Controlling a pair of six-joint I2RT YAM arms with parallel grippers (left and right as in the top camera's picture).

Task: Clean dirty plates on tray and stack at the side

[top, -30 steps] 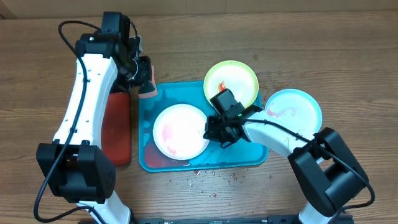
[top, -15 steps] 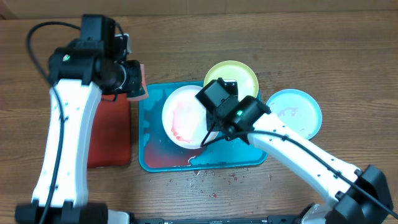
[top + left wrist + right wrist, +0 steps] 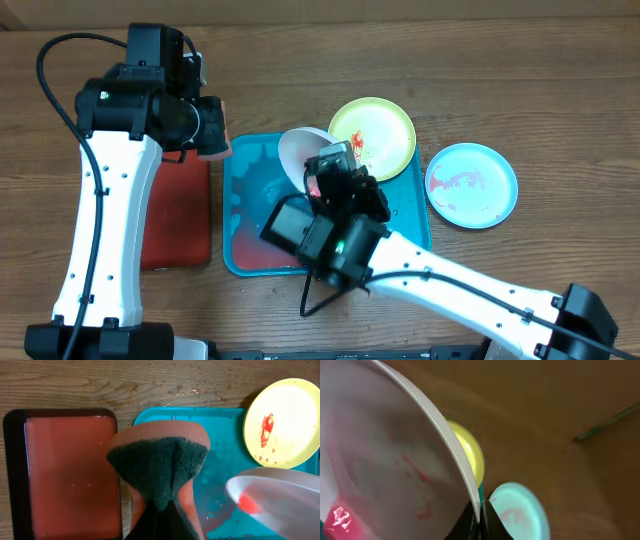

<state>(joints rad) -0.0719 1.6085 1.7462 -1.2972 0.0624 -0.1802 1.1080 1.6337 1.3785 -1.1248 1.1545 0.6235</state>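
Observation:
My right gripper (image 3: 480, 517) is shut on the rim of the pale plate (image 3: 385, 460) and holds it tilted steeply above the teal tray (image 3: 240, 215); red sauce pools at the plate's low edge. From overhead the lifted plate (image 3: 300, 152) shows beside my right wrist (image 3: 335, 172). The yellow-green plate (image 3: 372, 137) with red smears lies over the tray's far right corner. The light blue plate (image 3: 471, 185) lies on the table to the right. My left gripper (image 3: 160, 527) is shut on an orange and dark green sponge (image 3: 157, 460) over the tray's far left corner.
A dark red, black-rimmed tray (image 3: 176, 215) lies left of the teal tray. Reddish liquid sits in the teal tray's near left part (image 3: 250, 238). Red crumbs are scattered on the wooden table in front of the tray (image 3: 335, 290).
My right gripper has raised the pale plate off the tray and tipped it up on edge. The right arm now rises over the tray's front. The left arm has risen and moved a little to the left.

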